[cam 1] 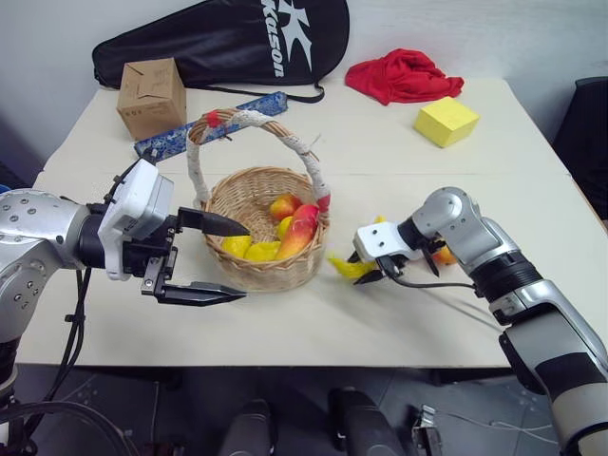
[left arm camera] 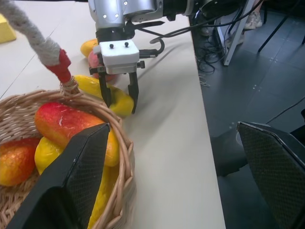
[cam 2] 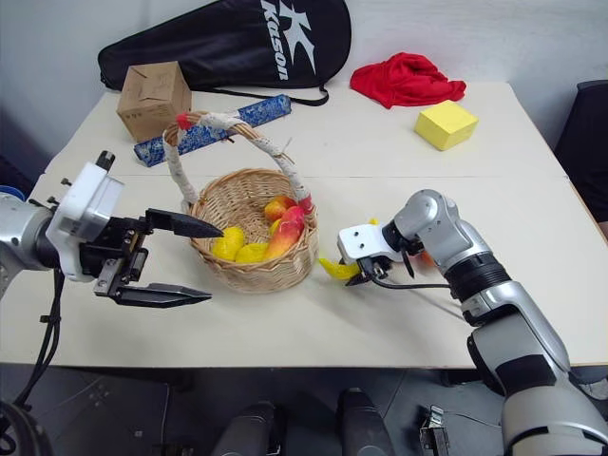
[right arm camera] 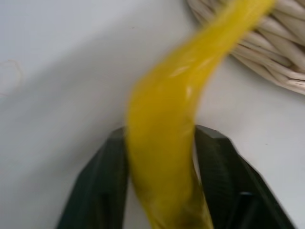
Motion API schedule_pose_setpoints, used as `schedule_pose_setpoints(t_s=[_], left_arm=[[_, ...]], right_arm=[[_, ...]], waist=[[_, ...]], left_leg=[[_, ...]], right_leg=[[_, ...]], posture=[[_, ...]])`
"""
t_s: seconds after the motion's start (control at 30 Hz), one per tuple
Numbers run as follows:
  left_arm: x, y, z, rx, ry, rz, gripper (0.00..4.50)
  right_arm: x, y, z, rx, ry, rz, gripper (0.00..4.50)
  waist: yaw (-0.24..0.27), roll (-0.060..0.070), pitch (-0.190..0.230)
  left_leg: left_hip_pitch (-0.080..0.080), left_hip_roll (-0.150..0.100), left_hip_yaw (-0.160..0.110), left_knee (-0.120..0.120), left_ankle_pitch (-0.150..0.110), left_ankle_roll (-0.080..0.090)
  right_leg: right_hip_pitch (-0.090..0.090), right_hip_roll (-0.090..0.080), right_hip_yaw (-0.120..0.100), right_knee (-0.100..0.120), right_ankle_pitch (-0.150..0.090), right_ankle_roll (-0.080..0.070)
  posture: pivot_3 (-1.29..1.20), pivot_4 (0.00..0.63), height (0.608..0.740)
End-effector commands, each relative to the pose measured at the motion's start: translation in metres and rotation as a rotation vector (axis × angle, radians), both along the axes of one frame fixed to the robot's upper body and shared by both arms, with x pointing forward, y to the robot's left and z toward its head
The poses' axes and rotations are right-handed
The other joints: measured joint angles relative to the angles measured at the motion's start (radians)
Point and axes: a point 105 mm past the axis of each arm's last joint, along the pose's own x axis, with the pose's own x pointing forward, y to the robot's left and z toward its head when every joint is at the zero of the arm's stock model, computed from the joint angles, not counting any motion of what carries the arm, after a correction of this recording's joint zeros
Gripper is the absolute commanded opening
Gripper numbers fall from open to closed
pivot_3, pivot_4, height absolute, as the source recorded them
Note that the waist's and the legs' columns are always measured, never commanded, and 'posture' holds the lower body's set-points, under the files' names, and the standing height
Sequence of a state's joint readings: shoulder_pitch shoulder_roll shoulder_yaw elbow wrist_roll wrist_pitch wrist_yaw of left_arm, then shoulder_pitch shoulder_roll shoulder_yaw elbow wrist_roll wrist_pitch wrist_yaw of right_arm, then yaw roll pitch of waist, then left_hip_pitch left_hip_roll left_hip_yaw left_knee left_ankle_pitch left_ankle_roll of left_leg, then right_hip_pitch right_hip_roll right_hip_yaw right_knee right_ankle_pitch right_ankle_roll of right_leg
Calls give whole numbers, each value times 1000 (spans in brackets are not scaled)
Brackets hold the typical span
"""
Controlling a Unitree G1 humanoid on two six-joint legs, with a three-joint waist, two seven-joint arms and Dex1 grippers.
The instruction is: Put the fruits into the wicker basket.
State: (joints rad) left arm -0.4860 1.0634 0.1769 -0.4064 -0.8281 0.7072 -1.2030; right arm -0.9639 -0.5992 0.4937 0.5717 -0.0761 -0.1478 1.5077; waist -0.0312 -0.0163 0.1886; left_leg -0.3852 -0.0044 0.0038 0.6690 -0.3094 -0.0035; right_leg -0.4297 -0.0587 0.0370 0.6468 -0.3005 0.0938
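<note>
The wicker basket [cam 1: 275,274] stands mid-table, its cord-wrapped handle [cam 1: 249,120] arching above. Inside lie a red-yellow mango [cam 1: 300,233], a peach [cam 1: 284,205] and yellow fruits [cam 1: 249,249]. A yellow banana [cam 1: 350,268] lies on the table just right of the basket. My right gripper [cam 1: 372,274] points down at it, its black fingers [right arm camera: 107,186] pressed against both sides of the banana [right arm camera: 164,143]. Another orange-red fruit [cam 1: 444,255] peeks out behind the right wrist. My left gripper [cam 1: 246,261] hovers open at the basket's left side, holding nothing.
At the back of the table are a cardboard box [cam 1: 151,96], a blue patterned strip [cam 1: 214,123], a black racket bag [cam 1: 228,38], a red cloth [cam 1: 404,76] and a yellow foam block [cam 1: 446,121]. The table's front edge runs close below both grippers.
</note>
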Motion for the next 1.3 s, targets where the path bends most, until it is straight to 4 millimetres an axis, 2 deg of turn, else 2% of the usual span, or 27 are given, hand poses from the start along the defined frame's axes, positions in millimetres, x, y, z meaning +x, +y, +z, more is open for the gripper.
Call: schedule_pose_setpoints(t_s=[0.03,0.17,0.27,0.4,0.5,0.63,0.77,0.93,1.03,1.13,1.2,1.3], left_arm=[[-11,-8,12,2,-38,-66,4500],[-15,-12,16,-7,-37,-97,4500],[-13,-10,18,-8,-38,-92,4500],[-4,8,27,-41,-47,0,4500],[-6,25,39,-82,-41,51,4500],[-11,27,51,-102,-57,57,4500],[-18,30,59,-90,-61,71,4500],[-25,34,56,-48,-58,106,4500],[-28,37,57,-51,-66,134,4500],[-31,38,58,-52,-72,150,4500],[-33,37,58,-51,-76,157,4500],[-34,37,58,-55,-78,163,4500]], right_arm=[[-12,-4,16,71,38,12,856],[-46,-5,36,213,143,41,811],[-73,-3,60,331,211,62,811],[-110,-8,89,407,360,92,811],[-126,9,114,504,431,137,811],[-132,36,131,598,459,202,811],[-121,74,156,739,466,253,811],[-109,108,162,772,404,298,811],[-94,132,151,755,293,279,811],[-70,154,132,709,104,210,811],[-53,164,127,705,17,146,811],[-38,168,129,728,-23,76,1864]], waist=[[1,0,0],[4,0,0],[5,0,0],[1,0,0],[-5,0,0],[-4,0,0],[-2,-1,1],[-1,-1,1],[-1,-1,1],[-3,-1,0],[-5,-1,0],[-9,-2,0]], left_leg=[[0,0,-1,0,0,0],[-2,0,-3,-1,0,0],[-3,0,-5,-1,0,0],[-1,0,-5,-1,0,0],[-1,1,-6,-2,0,0],[0,1,-8,-2,1,-1],[-2,0,-9,-2,1,-1],[-2,0,-10,-4,1,-2],[-3,0,-10,-4,1,-2],[-3,0,-9,-4,1,-2],[-3,0,-9,-4,1,-3],[-3,0,-9,-4,2,-4]], right_leg=[[0,0,0,0,0,0],[0,0,-1,0,0,0],[0,-1,-1,-1,0,0],[1,-1,-1,-2,0,0],[1,0,-1,0,-1,-1],[1,0,1,1,-1,-2],[0,-1,0,0,-1,-2],[0,-2,-1,-2,-1,-2],[-1,-2,-1,-2,-1,-2],[-1,-2,-1,-1,-1,-2],[-1,-2,-1,-1,-1,-2],[-2,-2,-1,0,-1,-3]], posture=[[0,150,740],[0,150,740],[0,150,740],[0,150,740],[0,150,740],[0,150,740],[0,150,740],[0,150,740],[0,150,740],[0,150,740],[0,150,740],[0,150,740]])
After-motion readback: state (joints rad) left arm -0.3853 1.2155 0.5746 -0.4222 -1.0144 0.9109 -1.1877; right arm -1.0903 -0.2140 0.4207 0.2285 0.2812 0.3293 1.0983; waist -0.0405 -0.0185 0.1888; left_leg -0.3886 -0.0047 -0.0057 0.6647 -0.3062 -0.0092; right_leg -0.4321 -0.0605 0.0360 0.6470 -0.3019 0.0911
